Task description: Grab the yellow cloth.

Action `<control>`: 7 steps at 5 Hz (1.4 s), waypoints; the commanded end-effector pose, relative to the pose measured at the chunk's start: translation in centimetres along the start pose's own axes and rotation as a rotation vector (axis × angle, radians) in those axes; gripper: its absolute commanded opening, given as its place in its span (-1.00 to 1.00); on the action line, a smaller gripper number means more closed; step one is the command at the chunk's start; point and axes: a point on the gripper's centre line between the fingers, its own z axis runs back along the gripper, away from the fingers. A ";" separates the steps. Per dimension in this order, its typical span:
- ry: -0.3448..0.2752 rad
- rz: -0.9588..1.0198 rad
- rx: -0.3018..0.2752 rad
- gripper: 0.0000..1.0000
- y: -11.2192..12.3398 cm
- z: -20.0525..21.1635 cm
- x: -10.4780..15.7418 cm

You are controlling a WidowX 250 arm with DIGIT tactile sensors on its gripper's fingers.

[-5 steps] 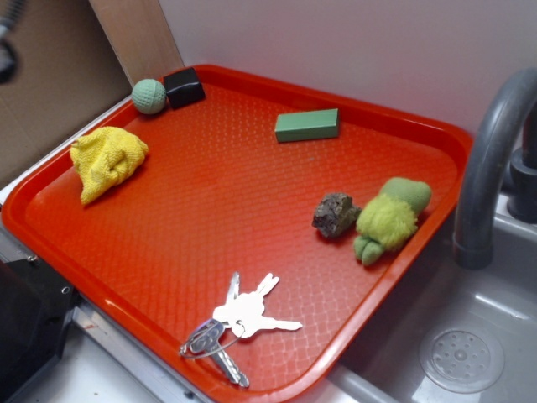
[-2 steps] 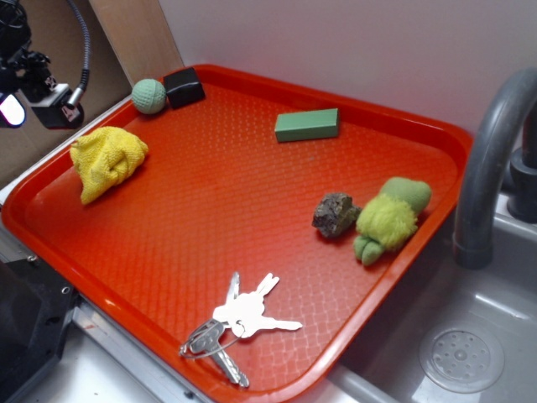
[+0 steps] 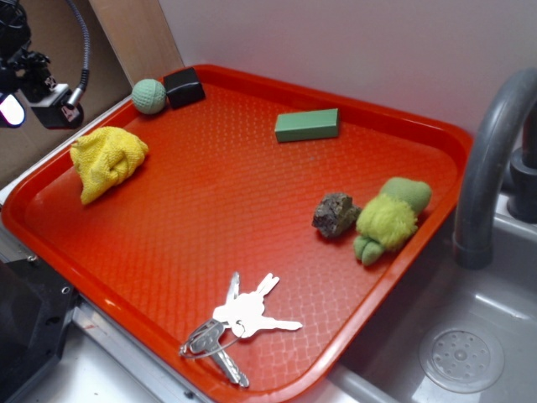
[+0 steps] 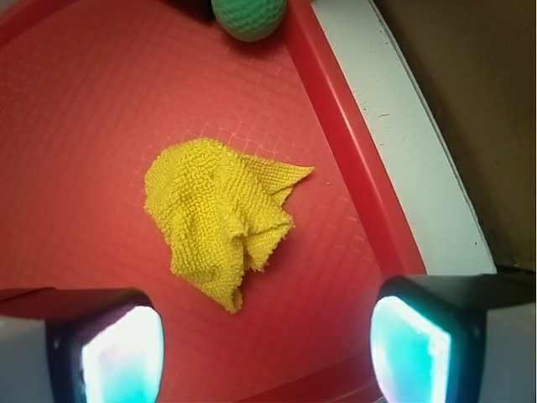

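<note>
Lying crumpled on the red tray (image 3: pixel 252 210), the yellow cloth (image 3: pixel 106 162) sits near the tray's left edge, a wrinkled lump with a knitted texture. In the wrist view the cloth (image 4: pixel 222 214) lies flat on the tray floor, one pointed corner reaching toward the raised rim, with bare tray all around it.

The fingers (image 4: pixel 264 344) are spread wide apart and hold nothing; the two tips frame the bottom of the wrist view, one on each side, and the cloth lies between and above them in that picture, not touched by either. In the outside view the arm's end (image 3: pixel 33 92) hangs at the upper left, above and apart from the cloth.

A green ball (image 3: pixel 148 96) rests in the tray's far left corner, touching a small black block (image 3: pixel 184 86) beside it. A green rectangular block (image 3: pixel 307 125) lies near the far rim. Toward the right edge a dark rock (image 3: pixel 336 213) sits just beside a fuzzy yellow-green plush toy (image 3: pixel 388 218). A bunch of keys (image 3: pixel 239 323) lies near the front edge. A grey tap (image 3: pixel 491 159) rises over the sink (image 3: pixel 461 353) to the right of the tray.
</note>
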 end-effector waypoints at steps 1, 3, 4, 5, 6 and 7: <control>-0.049 0.040 0.027 1.00 -2.3 -1.8 -0.3; -0.087 0.064 0.071 1.00 -4.5 -6.3 0.8; -0.065 0.060 0.065 1.00 -2.7 -8.3 2.3; -0.067 0.043 0.075 1.00 -1.7 -9.4 3.2; -0.089 0.036 0.101 -1.00 -2.1 -9.4 2.9; -0.092 0.014 0.134 -1.00 -1.9 -9.4 2.9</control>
